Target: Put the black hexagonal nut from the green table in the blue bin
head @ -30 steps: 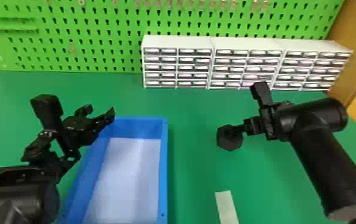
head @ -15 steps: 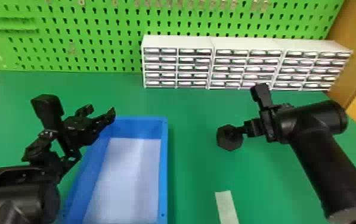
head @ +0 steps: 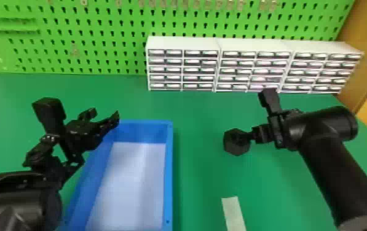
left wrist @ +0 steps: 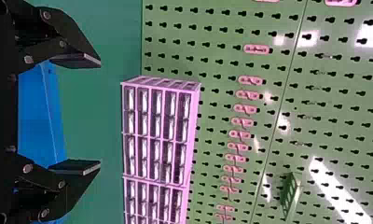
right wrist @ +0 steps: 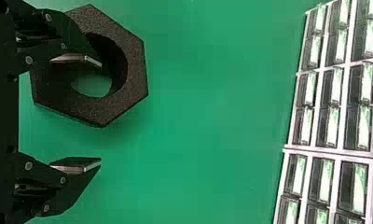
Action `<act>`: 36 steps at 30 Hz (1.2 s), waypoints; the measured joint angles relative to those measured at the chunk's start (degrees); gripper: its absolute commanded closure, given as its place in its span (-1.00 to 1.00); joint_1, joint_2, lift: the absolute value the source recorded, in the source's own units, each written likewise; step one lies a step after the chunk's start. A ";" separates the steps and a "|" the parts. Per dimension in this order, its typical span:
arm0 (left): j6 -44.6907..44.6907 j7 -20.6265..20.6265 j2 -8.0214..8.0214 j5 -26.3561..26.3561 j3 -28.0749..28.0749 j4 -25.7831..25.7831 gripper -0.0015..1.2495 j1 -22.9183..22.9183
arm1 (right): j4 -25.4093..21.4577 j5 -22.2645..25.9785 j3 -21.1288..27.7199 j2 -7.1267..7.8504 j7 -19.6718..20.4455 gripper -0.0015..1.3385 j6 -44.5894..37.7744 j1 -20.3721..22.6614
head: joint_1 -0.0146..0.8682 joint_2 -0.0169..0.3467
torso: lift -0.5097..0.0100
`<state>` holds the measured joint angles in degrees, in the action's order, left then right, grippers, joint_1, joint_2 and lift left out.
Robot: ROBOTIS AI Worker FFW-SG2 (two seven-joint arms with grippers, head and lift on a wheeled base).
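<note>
In the head view, my right gripper (head: 251, 137) is by the black hexagonal nut (head: 236, 149), which lies on the green table (head: 201, 172) right of the blue bin (head: 168, 172). The right wrist view has the right gripper (right wrist: 100, 113) open; one finger overlaps the hole of the nut (right wrist: 134, 70), and the other stands off to its side over bare table. Whether that finger touches the nut, I cannot tell. My left gripper (head: 105, 114) is parked above the bin's far left corner; in the left wrist view the left gripper (left wrist: 100, 115) is open with nothing held.
White drawer cabinets (head: 182, 43) line the table's back edge, before a green pegboard (head: 99, 37). A pale strip (head: 234, 215) lies on the table near the front, right of the bin.
My right gripper has shifted very slightly, a touch lower in the head view. The left arm, the nut and the bin look unmoved.
</note>
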<state>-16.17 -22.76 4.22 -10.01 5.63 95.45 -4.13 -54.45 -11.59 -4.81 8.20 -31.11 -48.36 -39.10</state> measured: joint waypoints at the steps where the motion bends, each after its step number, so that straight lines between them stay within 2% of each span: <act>1: 0.00 0.00 0.00 0.00 0.00 0.00 -0.23 0.00 | 0.05 0.00 0.02 -0.01 0.00 -0.21 0.03 0.04 | 0.60 -0.86 | 0.59; 36: 0.00 0.00 0.00 -0.09 -0.02 0.00 -0.23 0.00 | 1.10 -0.13 -0.16 -0.03 0.00 -0.21 0.55 0.87 | 0.60 -0.86 | 0.59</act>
<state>-16.17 -22.76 4.22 -10.11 5.61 95.45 -4.13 -53.35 -11.73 -4.98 8.17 -31.11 -47.81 -38.23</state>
